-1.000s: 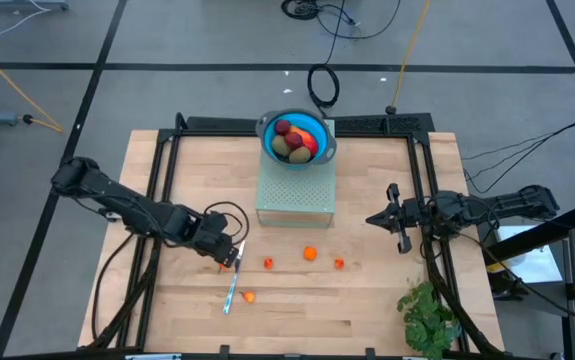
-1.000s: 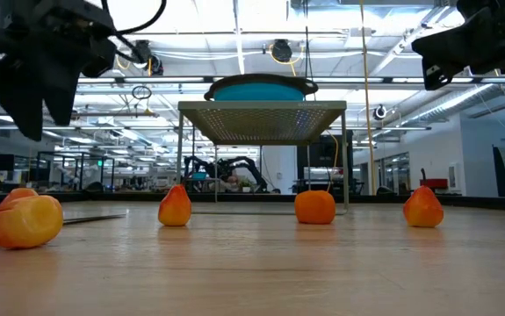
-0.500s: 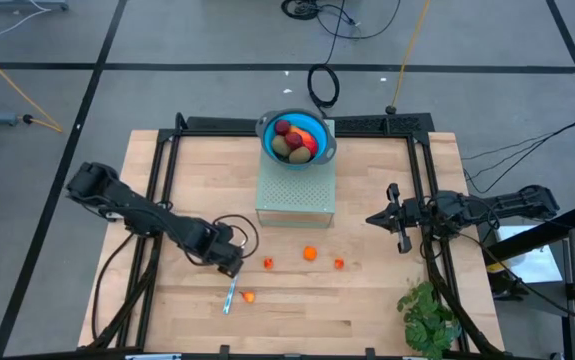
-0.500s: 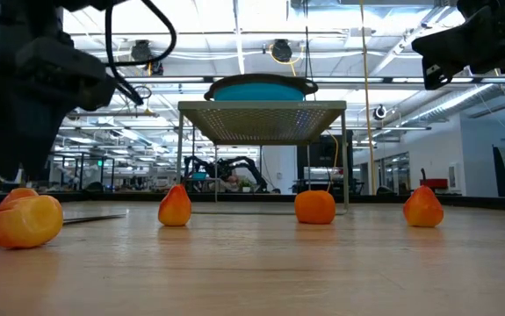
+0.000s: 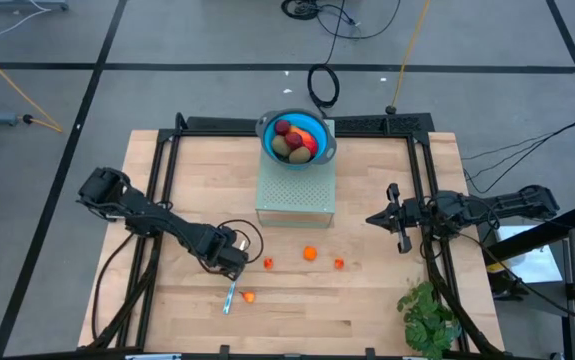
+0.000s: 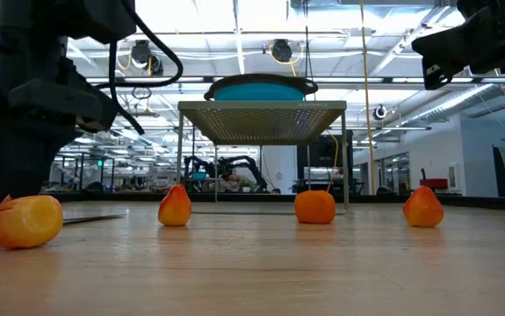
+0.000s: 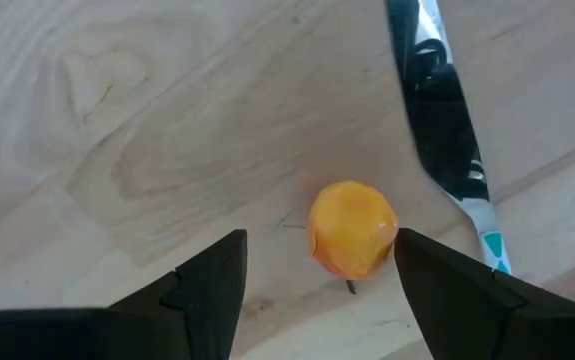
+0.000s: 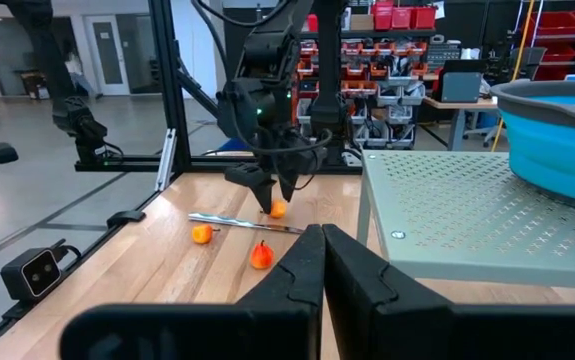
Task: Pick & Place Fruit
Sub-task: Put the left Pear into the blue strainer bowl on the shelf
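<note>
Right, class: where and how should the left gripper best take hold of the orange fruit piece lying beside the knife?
Probably across its rounded middle, from straight above: the orange fruit piece sits free on the table, clear of the knife, and the open left gripper already straddles it.

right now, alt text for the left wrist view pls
The left gripper hangs open just above a small orange fruit on the wooden table, one dark finger on each side. A silver knife lies beside the fruit, apart from it.
</note>
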Motion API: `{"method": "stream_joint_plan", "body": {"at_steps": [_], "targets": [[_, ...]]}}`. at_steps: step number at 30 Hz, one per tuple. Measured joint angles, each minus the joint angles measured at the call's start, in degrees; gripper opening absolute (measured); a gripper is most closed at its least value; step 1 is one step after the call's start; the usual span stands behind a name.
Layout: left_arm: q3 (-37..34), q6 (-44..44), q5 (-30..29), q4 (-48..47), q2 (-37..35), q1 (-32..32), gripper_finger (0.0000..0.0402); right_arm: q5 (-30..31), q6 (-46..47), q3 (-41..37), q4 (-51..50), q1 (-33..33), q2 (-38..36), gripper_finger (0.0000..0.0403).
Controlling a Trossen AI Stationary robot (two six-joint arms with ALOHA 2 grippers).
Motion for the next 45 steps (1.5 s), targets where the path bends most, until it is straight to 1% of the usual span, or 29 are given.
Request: {"method": "stream_joint_plan", "body": {"at_steps": [13,45], "targets": [[0.20,6.10,-0.30,5.03,3.47,0.02,0.0255,0.00,0.00,-0.02,0.02,0.00,0.00,0.0000],[0.13,6.66,-0.30,2.70,3.81,0.00,0.0255,0.00,0.00,-0.02,0.02,0.00,-0.02,0.0000]]}}
